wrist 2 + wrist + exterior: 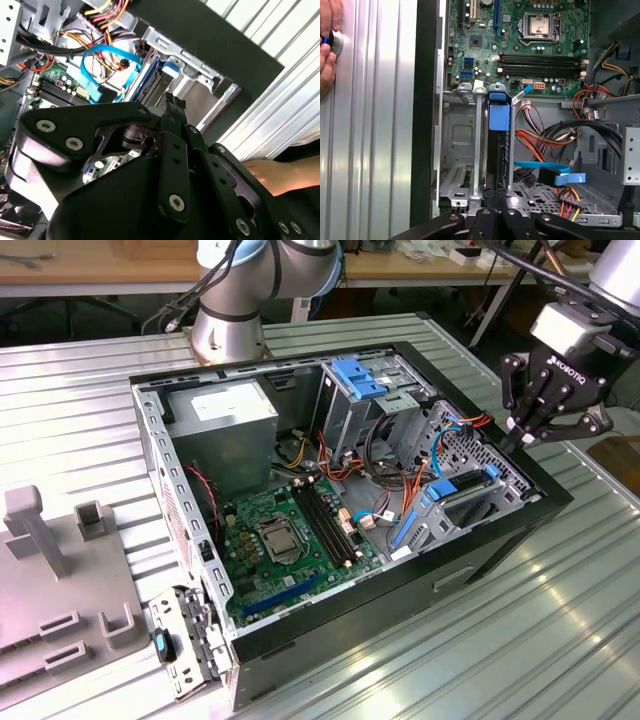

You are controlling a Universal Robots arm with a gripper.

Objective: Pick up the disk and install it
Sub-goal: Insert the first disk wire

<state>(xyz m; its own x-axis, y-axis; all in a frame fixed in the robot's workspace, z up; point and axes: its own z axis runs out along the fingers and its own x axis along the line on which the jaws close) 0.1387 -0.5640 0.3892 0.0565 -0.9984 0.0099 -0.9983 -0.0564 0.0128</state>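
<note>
Open black metal computer case [470, 558] lies flat. At the case's drive-bay end, the grey disk in blue plastic carrier [499, 112] stands edge-on in its bay, apparently seated. Black gripper [523, 438] hovers over that end, fingers together, empty. Judgement: installation stage; further seating needs a straight push

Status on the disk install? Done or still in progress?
Pickup and insertion look done: the disk, in its blue carrier, stands in the drive cage slot. In hand: nothing; the gripper hangs just off the cage with fingers shut. Left: whether the disk is fully seated can't be told.
</note>
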